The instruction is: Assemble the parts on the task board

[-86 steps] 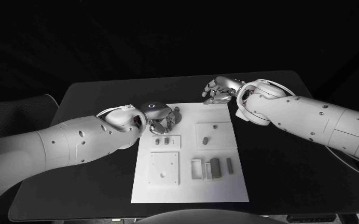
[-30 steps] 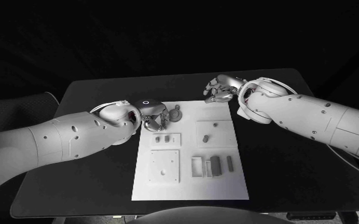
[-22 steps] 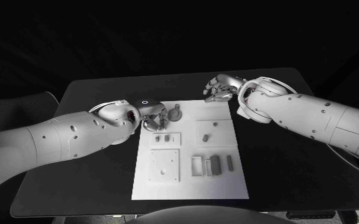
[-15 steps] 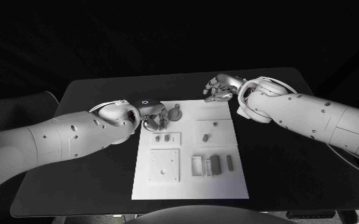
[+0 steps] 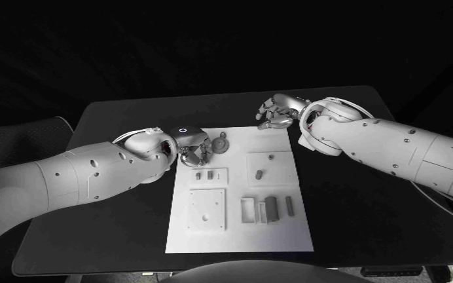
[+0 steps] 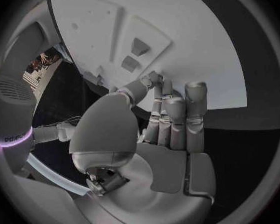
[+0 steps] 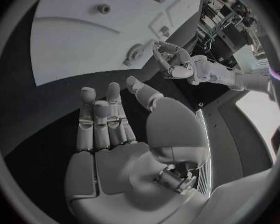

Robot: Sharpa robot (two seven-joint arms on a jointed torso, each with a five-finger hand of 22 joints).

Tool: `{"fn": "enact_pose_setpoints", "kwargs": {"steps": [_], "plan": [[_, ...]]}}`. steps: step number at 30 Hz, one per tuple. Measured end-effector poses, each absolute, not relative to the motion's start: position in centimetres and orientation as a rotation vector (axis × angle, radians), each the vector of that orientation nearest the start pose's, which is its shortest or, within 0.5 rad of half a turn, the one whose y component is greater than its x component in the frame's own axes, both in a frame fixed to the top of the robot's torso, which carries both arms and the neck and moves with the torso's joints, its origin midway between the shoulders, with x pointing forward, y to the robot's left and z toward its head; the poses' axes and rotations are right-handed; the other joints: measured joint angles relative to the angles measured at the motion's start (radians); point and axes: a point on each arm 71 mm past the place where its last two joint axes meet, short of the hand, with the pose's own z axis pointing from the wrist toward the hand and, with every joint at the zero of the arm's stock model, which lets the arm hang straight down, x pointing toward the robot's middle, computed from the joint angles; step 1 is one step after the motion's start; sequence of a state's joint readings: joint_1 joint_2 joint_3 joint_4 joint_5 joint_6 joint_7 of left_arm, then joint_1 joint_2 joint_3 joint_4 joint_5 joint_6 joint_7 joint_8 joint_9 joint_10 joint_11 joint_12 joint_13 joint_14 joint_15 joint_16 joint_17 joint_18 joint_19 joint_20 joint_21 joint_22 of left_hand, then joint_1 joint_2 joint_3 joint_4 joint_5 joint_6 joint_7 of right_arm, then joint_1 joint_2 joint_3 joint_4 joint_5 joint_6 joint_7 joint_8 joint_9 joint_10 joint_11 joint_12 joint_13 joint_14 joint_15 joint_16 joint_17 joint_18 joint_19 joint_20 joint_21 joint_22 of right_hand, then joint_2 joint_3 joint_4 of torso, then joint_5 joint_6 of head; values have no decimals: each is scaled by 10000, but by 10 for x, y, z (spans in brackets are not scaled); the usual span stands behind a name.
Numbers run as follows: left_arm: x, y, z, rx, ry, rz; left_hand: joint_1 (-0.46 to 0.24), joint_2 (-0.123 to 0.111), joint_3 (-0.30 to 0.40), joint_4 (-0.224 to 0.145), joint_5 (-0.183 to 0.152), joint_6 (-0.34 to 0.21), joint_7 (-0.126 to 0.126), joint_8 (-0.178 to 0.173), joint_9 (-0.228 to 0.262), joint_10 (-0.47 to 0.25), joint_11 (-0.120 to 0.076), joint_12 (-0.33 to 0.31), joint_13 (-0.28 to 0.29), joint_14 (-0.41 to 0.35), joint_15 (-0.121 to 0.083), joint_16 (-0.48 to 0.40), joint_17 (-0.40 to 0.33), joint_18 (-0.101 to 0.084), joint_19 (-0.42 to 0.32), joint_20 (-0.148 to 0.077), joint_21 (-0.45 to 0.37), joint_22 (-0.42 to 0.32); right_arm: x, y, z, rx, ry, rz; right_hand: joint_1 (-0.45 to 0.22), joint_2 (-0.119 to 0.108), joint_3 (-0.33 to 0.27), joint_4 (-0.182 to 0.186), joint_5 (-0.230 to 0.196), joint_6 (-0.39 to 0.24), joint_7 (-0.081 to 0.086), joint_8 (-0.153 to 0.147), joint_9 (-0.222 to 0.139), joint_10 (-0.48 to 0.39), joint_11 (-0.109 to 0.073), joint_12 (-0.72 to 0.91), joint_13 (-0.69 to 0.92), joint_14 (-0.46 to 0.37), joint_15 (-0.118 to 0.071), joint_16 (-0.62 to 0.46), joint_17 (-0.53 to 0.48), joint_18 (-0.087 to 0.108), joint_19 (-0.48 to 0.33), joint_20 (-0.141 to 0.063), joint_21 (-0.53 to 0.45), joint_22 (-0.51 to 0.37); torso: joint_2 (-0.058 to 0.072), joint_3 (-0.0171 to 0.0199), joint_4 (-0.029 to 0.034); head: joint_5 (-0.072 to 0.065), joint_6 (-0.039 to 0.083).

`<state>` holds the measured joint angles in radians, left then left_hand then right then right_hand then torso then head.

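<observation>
- My left hand (image 5: 194, 147) sits at the task board's (image 5: 241, 230) far left corner, fingers curled in, nothing held — a round flat grey part (image 5: 220, 143) lies just beside its fingertips.
- My right hand (image 5: 277, 114) hovers past the board's far edge, fingers apart, empty.
- Board is a flat white plate with raised square blocks; small grey pegs (image 5: 258, 176) and slim bars (image 5: 271, 207) stand in them.

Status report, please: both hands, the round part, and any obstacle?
Left hand empty, beside round part. Right hand open, at task board far edge. Part lies on board. No obstacle seen.
</observation>
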<state>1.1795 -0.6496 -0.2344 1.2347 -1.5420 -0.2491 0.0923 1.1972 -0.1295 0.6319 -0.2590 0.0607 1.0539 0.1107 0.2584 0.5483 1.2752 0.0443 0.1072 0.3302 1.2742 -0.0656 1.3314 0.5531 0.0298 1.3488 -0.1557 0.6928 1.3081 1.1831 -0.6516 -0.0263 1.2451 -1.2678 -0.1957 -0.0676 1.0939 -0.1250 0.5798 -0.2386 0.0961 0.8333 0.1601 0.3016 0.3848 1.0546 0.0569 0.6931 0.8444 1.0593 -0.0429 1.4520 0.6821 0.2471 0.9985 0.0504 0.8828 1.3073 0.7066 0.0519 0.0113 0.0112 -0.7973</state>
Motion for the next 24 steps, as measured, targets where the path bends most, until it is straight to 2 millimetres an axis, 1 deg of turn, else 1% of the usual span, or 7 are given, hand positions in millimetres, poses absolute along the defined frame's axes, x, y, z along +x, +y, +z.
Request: {"fn": "enact_pose_setpoints", "kwargs": {"steps": [9, 17, 24], "plan": [[492, 177, -279, 4821, 18358, -6352, 0, 0, 22, -23, 0, -10, -10, 0, 0, -1, 1, -1, -8, 0, 0, 0, 0, 0, 1, 2, 0, -1, 530, -183, -215, 77, 18281, 6872, 0, 0, 0, 0, 0, 6, -8, 0, 0, 0, 0, 0, 0, 2, 1, 0, 0, 59, 0, 0, 0, 0, 0, 3, 3, 1, -28], [491, 174, -280, 4863, 18400, -6395, -23, -23, 22, -23, 0, -11, -11, -2, -11, 22, -22, 0, -6, 0, 0, 0, -8, -5, -36, -33, -39, -2, 531, -182, -215, 77, 18288, 6868, 0, 0, -20, 20, 0, 15, -17, 0, -4, 0, 0, 0, -9, 24, -16, 0, 0, 60, 0, 0, 0, 0, 0, 2, 6, -8, -34], [491, 173, -280, 4878, 18422, -6393, -8, -9, 22, -23, -1, -12, -11, -2, -7, 39, -38, 0, -9, 1, 1, 0, -8, -8, -36, -33, -39, -3, 531, -183, -215, 84, 18296, 6852, 0, 0, -29, 29, 0, 11, -25, 0, -8, 0, 0, 0, -8, 25, -13, 0, 0, 58, 0, 0, 0, 0, 0, -1, 7, -19, -63]]}}
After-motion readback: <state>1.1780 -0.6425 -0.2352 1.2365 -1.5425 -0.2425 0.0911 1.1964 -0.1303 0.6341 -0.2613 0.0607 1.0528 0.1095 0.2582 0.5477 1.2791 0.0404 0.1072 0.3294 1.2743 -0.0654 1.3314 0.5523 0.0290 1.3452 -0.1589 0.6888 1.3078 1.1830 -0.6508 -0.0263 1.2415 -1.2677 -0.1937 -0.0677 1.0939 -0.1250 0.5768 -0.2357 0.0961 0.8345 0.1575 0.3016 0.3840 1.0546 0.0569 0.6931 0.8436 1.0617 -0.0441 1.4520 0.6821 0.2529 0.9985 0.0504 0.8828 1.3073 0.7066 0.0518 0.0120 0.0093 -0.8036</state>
